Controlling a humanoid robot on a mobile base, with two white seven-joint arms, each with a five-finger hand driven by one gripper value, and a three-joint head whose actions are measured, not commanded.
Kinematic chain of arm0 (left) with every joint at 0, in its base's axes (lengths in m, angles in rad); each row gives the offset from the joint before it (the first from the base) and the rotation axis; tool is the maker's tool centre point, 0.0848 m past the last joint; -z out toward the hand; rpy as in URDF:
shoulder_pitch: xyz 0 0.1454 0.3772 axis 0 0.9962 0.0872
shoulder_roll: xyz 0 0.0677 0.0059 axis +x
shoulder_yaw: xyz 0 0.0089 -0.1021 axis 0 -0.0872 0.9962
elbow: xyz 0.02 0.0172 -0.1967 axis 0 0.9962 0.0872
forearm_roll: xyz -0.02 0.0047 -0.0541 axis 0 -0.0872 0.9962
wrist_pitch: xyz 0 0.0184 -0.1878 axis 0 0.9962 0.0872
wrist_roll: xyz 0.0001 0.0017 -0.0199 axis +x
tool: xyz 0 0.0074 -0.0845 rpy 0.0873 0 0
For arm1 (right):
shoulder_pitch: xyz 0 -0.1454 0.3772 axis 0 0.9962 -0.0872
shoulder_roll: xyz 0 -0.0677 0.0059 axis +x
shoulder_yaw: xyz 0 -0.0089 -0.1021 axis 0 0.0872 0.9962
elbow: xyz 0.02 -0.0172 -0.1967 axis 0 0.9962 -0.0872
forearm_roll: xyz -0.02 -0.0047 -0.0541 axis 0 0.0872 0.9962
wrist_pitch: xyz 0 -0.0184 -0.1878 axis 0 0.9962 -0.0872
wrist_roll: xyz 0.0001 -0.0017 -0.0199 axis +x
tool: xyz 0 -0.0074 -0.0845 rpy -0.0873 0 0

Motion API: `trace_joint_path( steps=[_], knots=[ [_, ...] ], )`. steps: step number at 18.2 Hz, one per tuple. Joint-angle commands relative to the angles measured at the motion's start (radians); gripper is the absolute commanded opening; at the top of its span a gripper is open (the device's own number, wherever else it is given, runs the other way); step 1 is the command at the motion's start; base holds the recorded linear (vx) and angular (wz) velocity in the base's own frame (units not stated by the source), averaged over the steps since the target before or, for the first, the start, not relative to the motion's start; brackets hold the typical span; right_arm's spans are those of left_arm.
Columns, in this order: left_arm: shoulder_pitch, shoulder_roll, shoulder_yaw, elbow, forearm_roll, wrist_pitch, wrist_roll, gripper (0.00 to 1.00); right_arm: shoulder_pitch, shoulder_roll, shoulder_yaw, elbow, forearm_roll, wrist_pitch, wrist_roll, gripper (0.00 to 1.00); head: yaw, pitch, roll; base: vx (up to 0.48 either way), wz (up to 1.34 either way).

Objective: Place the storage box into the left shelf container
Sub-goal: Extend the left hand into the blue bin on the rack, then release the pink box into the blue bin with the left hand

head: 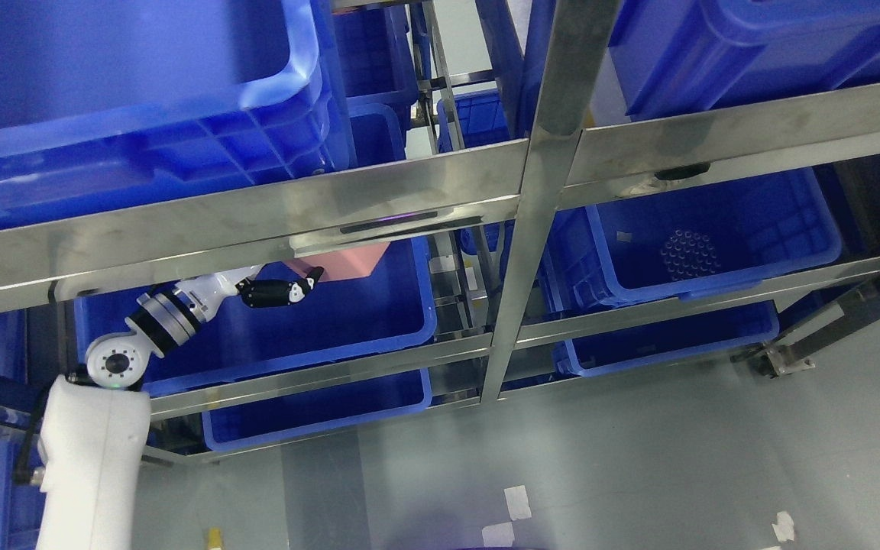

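Pink box [344, 262] sits gripped in the left hand [281, 291] above the blue bin [379, 321]; a steel shelf rail [257, 221] just above hides its top.

Left arm enters lower left, white forearm upright, wrist bent right and reaching level. Left robot hand [279, 292] dark fingers [306, 284] extended rightward, tips touching a pink box; grasp unclear. Right arm unseen.

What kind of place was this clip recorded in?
Probably a warehouse or factory storage area. A stainless steel rack holds rows of blue plastic bins, and the grey floor carries tape marks. The left robot hand holds a pink box over one bin.
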Motion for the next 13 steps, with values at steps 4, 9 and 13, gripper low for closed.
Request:
trace_joint_path(
  steps=[4,9,13],
  knots=[
    [-0.069,0.0,0.069,0.143,-0.204,-0.035,-0.009,0.3,-0.005,-0.017,0.0,-0.017,-0.021,-0.004,-0.002,1.0,0.0,0.0,0.0,0.0,0.0],
    [-0.066,-0.05,0.091,0.129,-0.176,-0.033,0.003,0.89,-0.005,-0.017,0.0,-0.017,-0.021,-0.003,-0.002,1.0,0.0,0.0,0.0,0.0,0.0],
    [-0.058,-0.209,0.262,0.057,-0.07,0.011,0.054,0.99,-0.005,-0.017,0.0,-0.017,-0.021,-0.003,-0.002,1.0,0.0,0.0,0.0,0.0,0.0]
  ],
)
